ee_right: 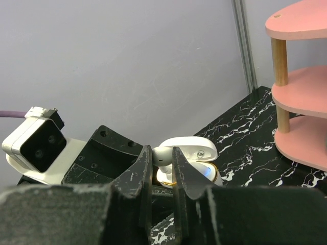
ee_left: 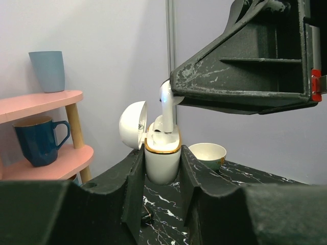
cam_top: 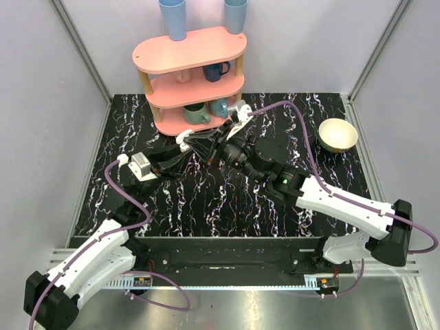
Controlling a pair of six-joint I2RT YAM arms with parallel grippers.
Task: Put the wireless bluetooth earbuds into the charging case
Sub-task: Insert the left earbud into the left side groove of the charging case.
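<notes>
Left gripper (ee_left: 161, 178) pinches the open case (ee_left: 162, 158) upright, toward the table's (cam_top: 172, 206) far edge near the shelf (cam_top: 189, 51); right gripper (ee_right: 160, 166) pinches an earbud (ee_left: 166, 99) upright, stem at the case's mouth

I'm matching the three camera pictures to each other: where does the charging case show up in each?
Top external: charging case just left of centre, just below the pink shelf.
Left wrist: centre, upright, lid open, gripped by the left end effector.
Right wrist: lower centre, behind the right end effector holding an earbud.
Shared landmark: the pink shelf, in all three.
</notes>
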